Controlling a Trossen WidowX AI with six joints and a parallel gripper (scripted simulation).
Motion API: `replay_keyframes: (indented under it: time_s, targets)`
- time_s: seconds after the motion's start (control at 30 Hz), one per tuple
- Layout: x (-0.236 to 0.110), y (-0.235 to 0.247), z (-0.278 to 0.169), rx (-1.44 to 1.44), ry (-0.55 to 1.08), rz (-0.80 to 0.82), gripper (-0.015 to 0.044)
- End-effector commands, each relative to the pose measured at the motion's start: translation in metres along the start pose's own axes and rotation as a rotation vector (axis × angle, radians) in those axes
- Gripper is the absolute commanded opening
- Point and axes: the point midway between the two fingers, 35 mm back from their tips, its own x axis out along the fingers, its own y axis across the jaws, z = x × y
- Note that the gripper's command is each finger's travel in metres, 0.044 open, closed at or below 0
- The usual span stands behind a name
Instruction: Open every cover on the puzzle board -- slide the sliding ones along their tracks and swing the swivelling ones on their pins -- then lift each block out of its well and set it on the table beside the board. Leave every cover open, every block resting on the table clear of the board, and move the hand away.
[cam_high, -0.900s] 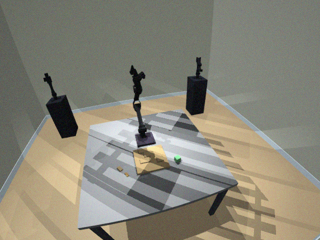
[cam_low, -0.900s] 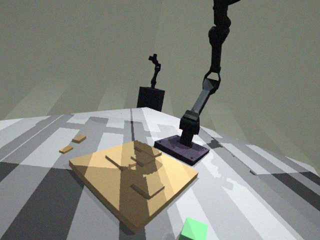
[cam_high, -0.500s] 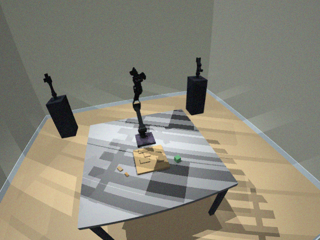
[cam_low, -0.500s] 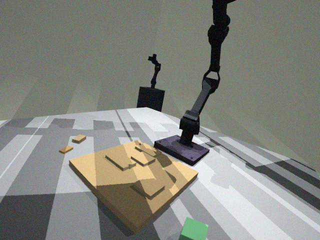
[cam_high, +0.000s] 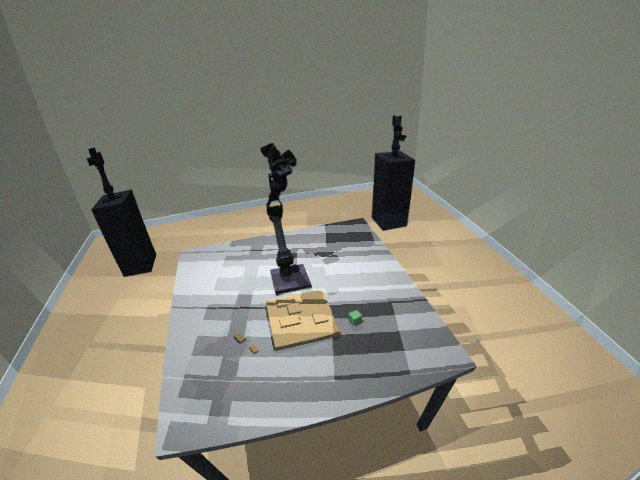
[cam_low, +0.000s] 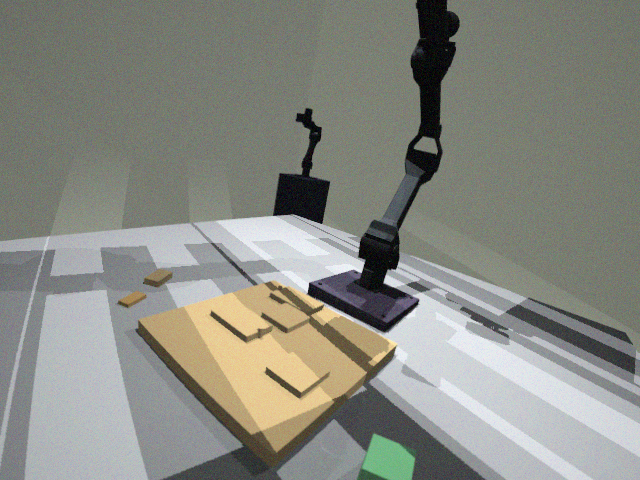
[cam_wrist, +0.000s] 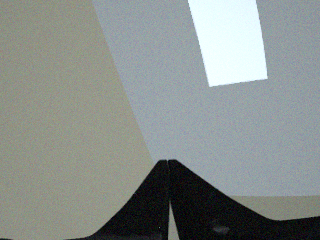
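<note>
The tan puzzle board lies on the table in front of the arm's base. Flat covers sit on its top, and I cannot see into the wells. A green block rests on the table to the right of the board. Two small tan blocks lie on the table to its left. My gripper is raised high above the base, far from the board. Its fingers are shut together on nothing, and the wrist view shows only wall and ceiling.
Two black pedestals with small robot arms stand on the floor behind the table; one also shows in the exterior view. The table is patterned in grey patches.
</note>
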Motion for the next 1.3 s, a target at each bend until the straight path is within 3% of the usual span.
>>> replay_keyframes:
  time_s: [0.0, 1.27]
  targets:
    - [0.003, 0.019, -0.004, 0.024, 0.009, 0.051, 0.0]
    - [-0.004, 0.207, -0.036, 0.237, 0.17, 0.542, 0.0]
